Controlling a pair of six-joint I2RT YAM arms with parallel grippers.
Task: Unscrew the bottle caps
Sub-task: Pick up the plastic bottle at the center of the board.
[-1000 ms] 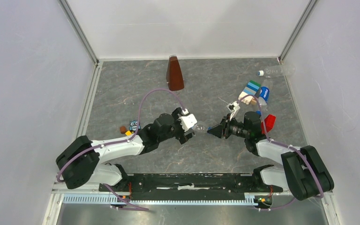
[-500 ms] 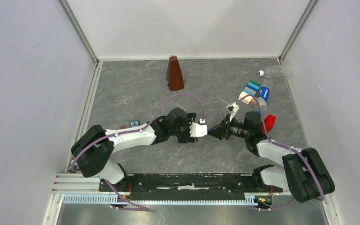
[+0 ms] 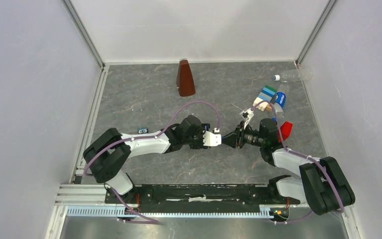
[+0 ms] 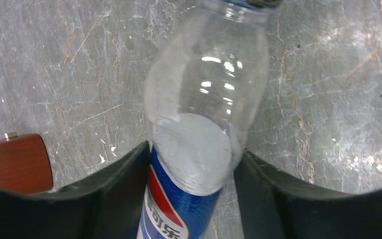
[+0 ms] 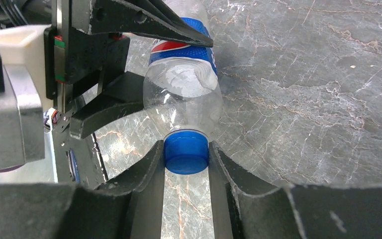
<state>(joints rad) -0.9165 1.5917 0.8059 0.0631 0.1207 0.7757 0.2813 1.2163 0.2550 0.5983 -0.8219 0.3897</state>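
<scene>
At desk point(image 3: 144, 94) centre: bottle point(image 5: 184, 84) is tilted cap end up and seems lifted off the surface, with its cap point(image 5: 186, 152) toward 3 o'clock and its base toward 9 o'clock in the top view.
Right gripper point(image 5: 186, 155): jaws pinching the blue cap from both sides.
Left gripper point(image 4: 194, 167): jaws closed against the labelled body, one on each side.
Handling: empty thin plastic, likely light, slick and easily dented. Clamp the label band firmly but without crushing it, and twist at the cap.
Waiting: labelled bottle point(image 3: 280, 99) and unlabelled bottle point(image 3: 296, 75), both toward 2 o'clock.

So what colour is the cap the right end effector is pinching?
The cap is solid blue; it shows best in the right wrist view.
</scene>
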